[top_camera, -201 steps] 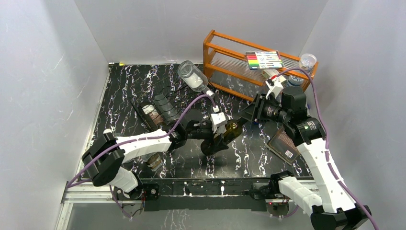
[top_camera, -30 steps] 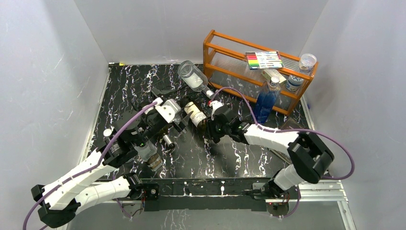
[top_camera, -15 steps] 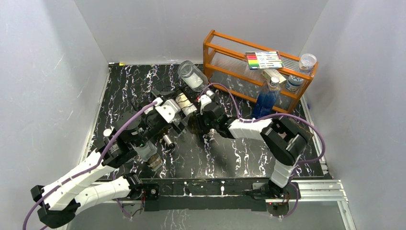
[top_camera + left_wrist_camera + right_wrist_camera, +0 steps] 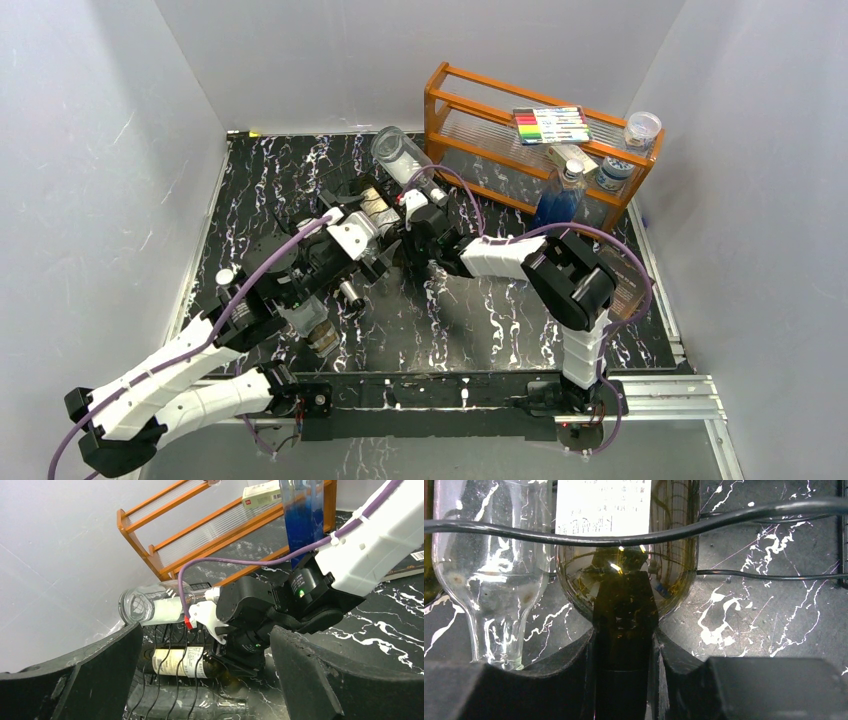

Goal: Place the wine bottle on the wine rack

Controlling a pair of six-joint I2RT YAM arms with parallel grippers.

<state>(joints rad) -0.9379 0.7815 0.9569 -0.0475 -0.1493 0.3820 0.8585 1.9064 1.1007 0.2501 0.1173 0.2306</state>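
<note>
My left gripper [image 4: 205, 635] hangs spread wide and empty on the near side of the low black wire wine rack [image 4: 744, 515]. My right gripper [image 4: 624, 650] pinches the neck of the dark olive glass wine bottle [image 4: 624, 580], which lies within the rack's wires beside a clear glass bottle [image 4: 489, 570]. Far right stands an orange wooden shelf [image 4: 470, 110].

The wine bottle [image 4: 378, 208] lies on its side in the black wire wine rack [image 4: 338, 193] at the middle of the bench [image 4: 480, 320], right hand [image 4: 403, 222] at its neck end, left hand [image 4: 376, 252] just beside; 1 orange shelf [image 4: 470, 120] stands behind.
</note>
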